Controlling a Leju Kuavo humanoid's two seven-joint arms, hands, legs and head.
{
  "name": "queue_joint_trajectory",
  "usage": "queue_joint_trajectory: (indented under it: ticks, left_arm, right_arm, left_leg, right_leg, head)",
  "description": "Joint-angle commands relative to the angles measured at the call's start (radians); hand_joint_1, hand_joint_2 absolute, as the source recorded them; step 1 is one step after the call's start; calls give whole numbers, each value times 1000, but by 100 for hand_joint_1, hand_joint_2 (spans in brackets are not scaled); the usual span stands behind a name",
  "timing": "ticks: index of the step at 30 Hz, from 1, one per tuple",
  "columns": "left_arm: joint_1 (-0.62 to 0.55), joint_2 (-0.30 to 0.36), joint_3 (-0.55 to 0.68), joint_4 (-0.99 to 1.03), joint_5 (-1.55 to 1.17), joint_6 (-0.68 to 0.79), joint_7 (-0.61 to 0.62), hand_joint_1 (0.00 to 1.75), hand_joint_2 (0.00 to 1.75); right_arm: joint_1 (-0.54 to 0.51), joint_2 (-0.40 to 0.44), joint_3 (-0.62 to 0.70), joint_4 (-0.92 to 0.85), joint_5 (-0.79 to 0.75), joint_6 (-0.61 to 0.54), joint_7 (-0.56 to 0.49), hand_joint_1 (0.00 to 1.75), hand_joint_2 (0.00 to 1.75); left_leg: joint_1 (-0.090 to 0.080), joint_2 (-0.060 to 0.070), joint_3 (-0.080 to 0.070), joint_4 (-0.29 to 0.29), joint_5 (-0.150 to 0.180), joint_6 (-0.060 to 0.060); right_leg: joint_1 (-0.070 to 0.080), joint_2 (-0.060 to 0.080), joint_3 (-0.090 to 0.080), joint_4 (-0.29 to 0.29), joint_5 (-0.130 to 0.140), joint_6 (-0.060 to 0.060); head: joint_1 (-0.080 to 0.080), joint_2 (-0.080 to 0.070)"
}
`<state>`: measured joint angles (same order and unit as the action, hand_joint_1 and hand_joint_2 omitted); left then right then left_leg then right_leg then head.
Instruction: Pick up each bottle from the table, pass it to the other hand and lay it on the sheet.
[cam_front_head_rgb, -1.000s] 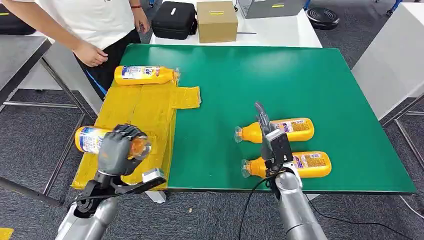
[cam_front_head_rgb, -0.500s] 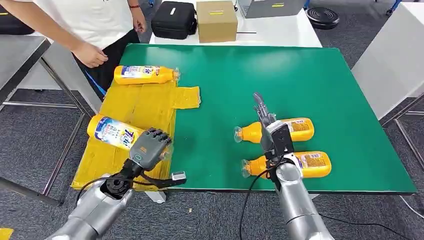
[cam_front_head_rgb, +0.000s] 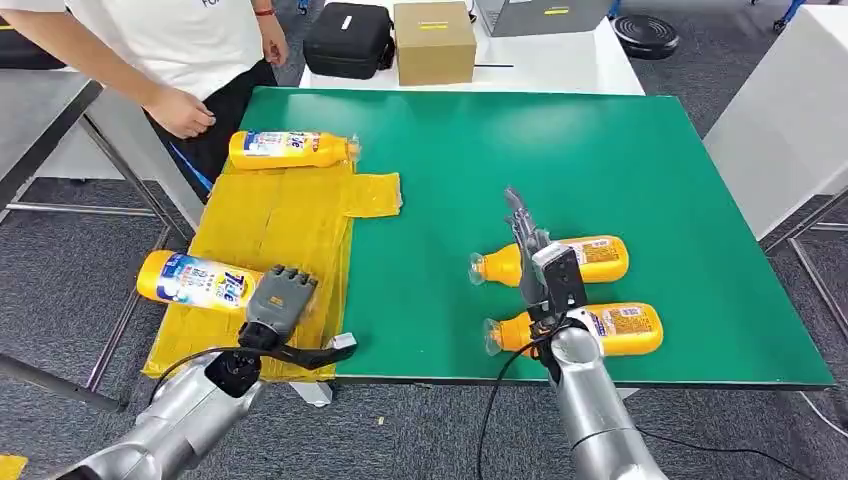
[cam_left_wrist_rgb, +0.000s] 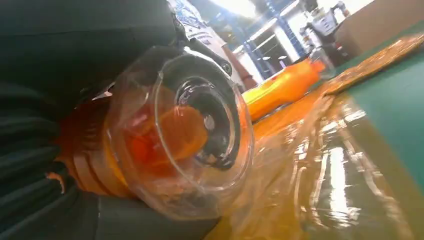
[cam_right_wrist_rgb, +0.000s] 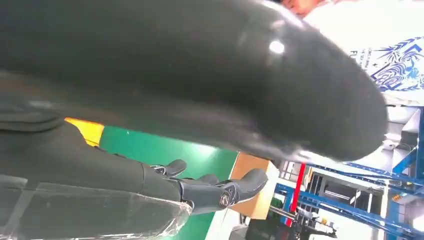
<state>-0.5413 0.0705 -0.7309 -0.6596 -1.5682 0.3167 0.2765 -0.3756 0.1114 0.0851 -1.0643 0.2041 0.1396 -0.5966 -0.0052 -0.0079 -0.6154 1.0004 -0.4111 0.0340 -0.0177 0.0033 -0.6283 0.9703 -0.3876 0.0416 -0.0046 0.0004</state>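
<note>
Now | left hand (cam_front_head_rgb: 277, 297) gripped bottle (cam_front_head_rgb: 195, 280) at its neck, long axis left-right, low over near sheet (cam_front_head_rgb: 290, 215) | right hand (cam_front_head_rgb: 535, 255) spread above two table bottles, nearer them

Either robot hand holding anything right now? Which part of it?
The left robot hand grips an orange bottle at its cap end, low over the yellow sheet. The right robot hand holds nothing, fingers extended.

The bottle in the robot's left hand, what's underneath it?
The yellow sheet lies under the bottle gripped by the left hand, though its base juts past the sheet's edge above grey floor. The hand hides whether the bottle touches the sheet.
</note>
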Motion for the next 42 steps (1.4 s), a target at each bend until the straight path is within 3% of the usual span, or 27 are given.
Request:
queue_joint_trajectory:
  ticks: [1,18,20,22,26,27,31,42]
  left_arm:
    - [-59,10,-9,113,-3,-60,-9,175,175]
    - [-70,7,-7,132,-2,-93,-27,175,175]
    - [-81,-2,55,139,5,-121,-39,175,175]
    - [-88,-13,114,138,26,-131,-83,175,175]
    - [-114,-39,258,147,209,-228,-314,175,175]
    - [-127,-42,297,148,297,-281,-427,175,175]
    - [-178,-27,351,100,525,-464,-627,175,175]
    - [-164,-4,250,-30,738,-513,-638,175,175]
  right_arm:
    - [-30,1,19,76,9,-20,-5,0,0]
    - [-33,1,18,79,11,-23,-6,0,0]
    - [-31,4,18,80,12,-28,-7,0,0]
    - [-26,5,17,73,13,-32,-7,0,0]
    - [-19,-3,20,72,15,-39,-7,0,0]
    - [-17,-11,22,74,14,-40,-8,0,0]
    - [-13,-31,29,80,5,-42,-11,0,0]
    - [-1,-28,30,90,3,-73,-32,0,0]
  left_leg:
    - [2,3,5,0,-3,-2]
    - [1,2,3,0,-1,-2]
    - [2,2,5,0,-2,-2]
    - [2,2,5,1,-2,-3]
    - [2,2,5,1,-3,-3]
    - [2,1,5,1,-2,-3]
    - [2,0,3,1,0,-3]
    - [1,-3,5,0,1,-3]
  right_leg:
    - [2,2,5,0,-2,-2]
    - [1,1,3,0,0,-3]
    - [2,2,4,0,0,-4]
    - [2,1,5,0,-1,-4]
    - [3,1,5,0,-1,-4]
    - [3,0,4,0,0,-4]
    - [2,-1,3,0,0,-4]
    - [2,-5,6,0,0,-4]
  head:
    - [0,0]
    - [0,0]
    - [0,0]
    - [0,0]
    - [0,0]
    - [0,0]
    - [0,0]
    - [0,0]
